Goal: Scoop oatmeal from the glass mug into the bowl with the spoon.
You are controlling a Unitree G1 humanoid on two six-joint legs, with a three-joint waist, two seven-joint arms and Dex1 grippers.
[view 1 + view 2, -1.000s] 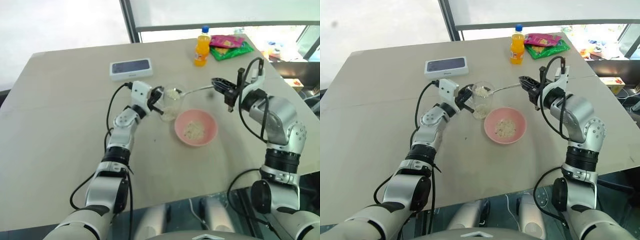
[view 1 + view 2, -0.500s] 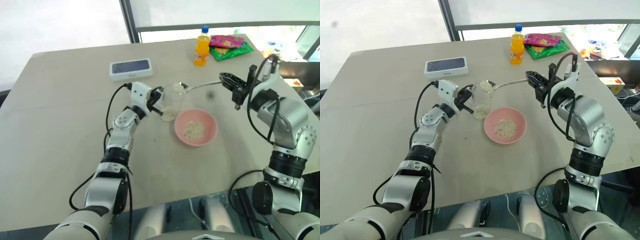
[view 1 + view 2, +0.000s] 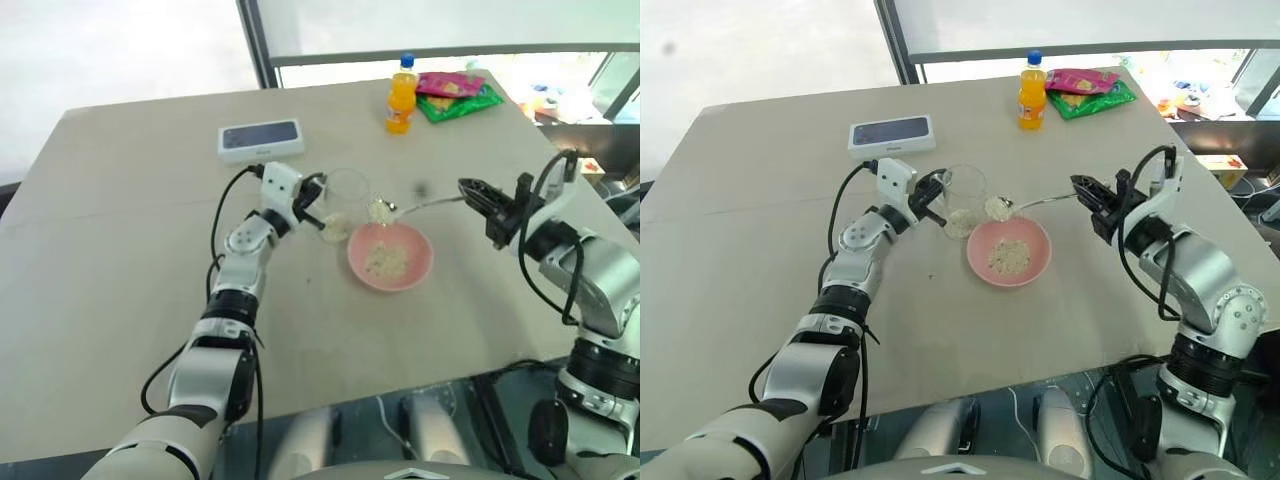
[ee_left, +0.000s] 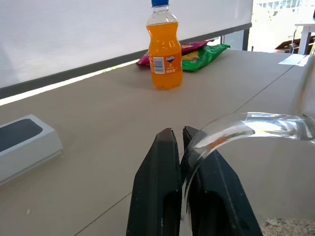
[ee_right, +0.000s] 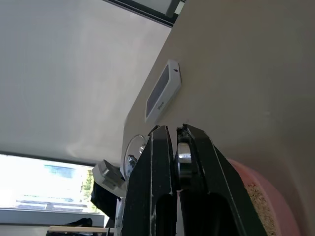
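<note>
**Loaded spoon at the pink bowl's rim**

The right gripper [image 3: 1092, 195] is clamped on the slim metal spoon [image 3: 1035, 202], whose oval head carries flaky oatmeal [image 3: 996, 208] just over the far-left rim of the round pink bowl [image 3: 1034, 262], near the desk's [image 3: 760, 300] middle. More oats lie inside. Just beside it stands the clear glass mug [image 3: 964, 198], its curved handle pinched by the left gripper [image 4: 177, 147]. Well apart, toward the far edge: an orange soda bottle [image 3: 1031, 92], snack packets [image 3: 1085, 88], and a flat white box [image 3: 891, 134].
</note>
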